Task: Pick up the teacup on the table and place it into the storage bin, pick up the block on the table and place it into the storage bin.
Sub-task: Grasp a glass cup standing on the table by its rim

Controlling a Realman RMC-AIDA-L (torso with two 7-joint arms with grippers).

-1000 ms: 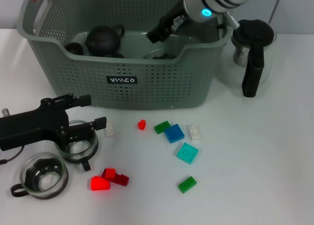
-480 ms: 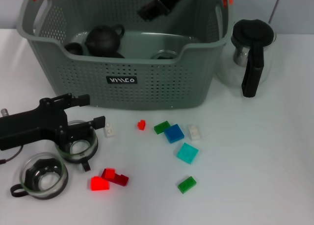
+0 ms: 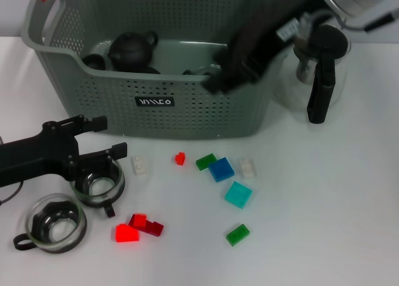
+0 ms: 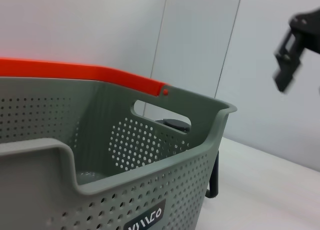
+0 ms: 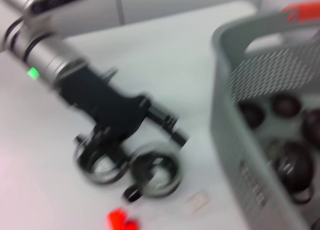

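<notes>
The left claw point(image 3: 109, 136) is held over the white worktop point(image 3: 324, 199), its two black fingers spread apart with nothing between them; one finger is reaching toward the storage bin point(image 3: 156, 102), the other is hovering well above a glass teacup point(image 3: 98, 181). A second glass teacup point(image 3: 55, 222) is standing just beside the first, nearer the front edge, handle pointing outward.

The right arm is coming in from above on the far side; its dark claw point(image 3: 234, 68) is hanging blurred over the bin's front wall, and I cannot tell whether its fingers are apart or together.

The bin is standing at the back of the worktop, grey and perforated, orange clips on its handles; a dark teapot point(image 3: 132, 49) and small dark cups are lying inside it. A glass pitcher point(image 3: 319, 71) with a black lid and handle is standing just beside the bin's right end.

Blocks are lying scattered in front of the bin: a small red one point(image 3: 180, 158), a green one point(image 3: 205, 161) touching a blue one point(image 3: 221, 169), a white one point(image 3: 247, 167), a turquoise one point(image 3: 238, 194), another green one point(image 3: 237, 234), and a red cluster point(image 3: 137, 228) near the teacups.
</notes>
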